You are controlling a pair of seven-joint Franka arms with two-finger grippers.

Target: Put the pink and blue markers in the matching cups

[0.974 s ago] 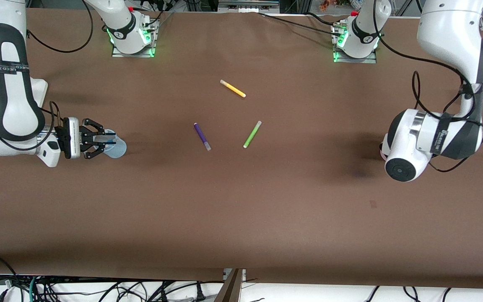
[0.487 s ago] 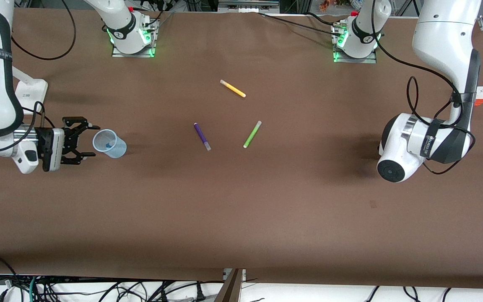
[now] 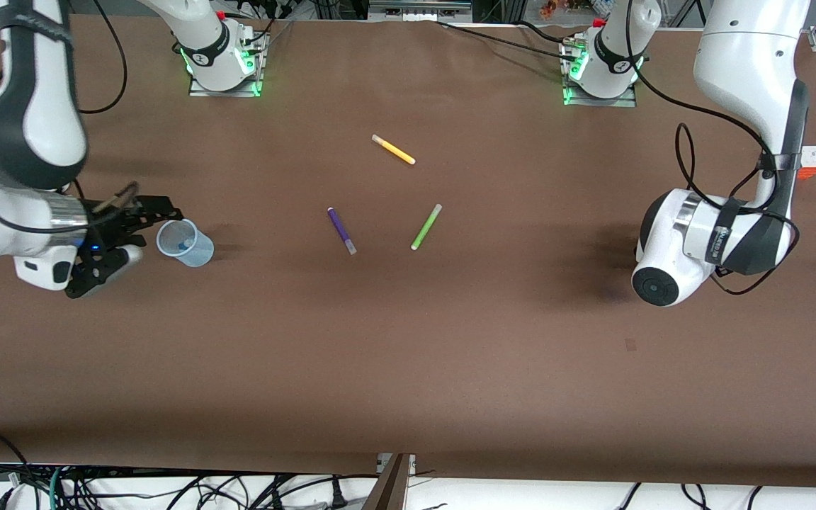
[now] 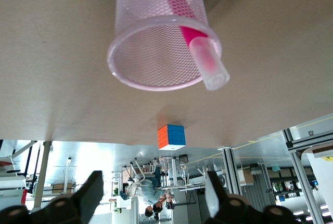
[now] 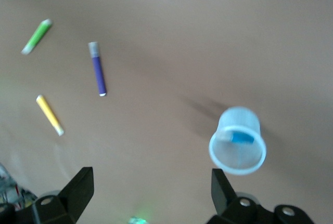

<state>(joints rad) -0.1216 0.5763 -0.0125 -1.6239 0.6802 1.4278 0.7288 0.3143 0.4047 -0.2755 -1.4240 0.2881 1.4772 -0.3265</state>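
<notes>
The pale blue cup [image 3: 185, 243] stands upright toward the right arm's end of the table, with the blue marker [image 3: 183, 245] inside it. Both also show in the right wrist view: cup [image 5: 238, 154], marker [image 5: 241, 138]. My right gripper [image 3: 140, 237] [image 5: 152, 190] is open and empty, beside the cup and apart from it. The pale pink cup [image 4: 156, 42] holds the pink marker [image 4: 195, 42], whose pale cap sticks out over the rim. My left gripper [image 4: 155, 198] is open and empty, drawn back from the pink cup. In the front view the left wrist hides this cup.
A yellow marker [image 3: 393, 149], a purple marker [image 3: 341, 230] and a lime-green marker [image 3: 426, 227] lie mid-table. They also show in the right wrist view: yellow [image 5: 49, 115], purple [image 5: 97, 68], green [image 5: 36, 36]. A colour cube [image 3: 813, 159] [image 4: 171, 136] sits near the table edge at the left arm's end.
My right gripper has drawn back from over the blue cup toward the right arm's end and turned, leaving the blue marker in the cup. The left arm has shifted slightly.
</notes>
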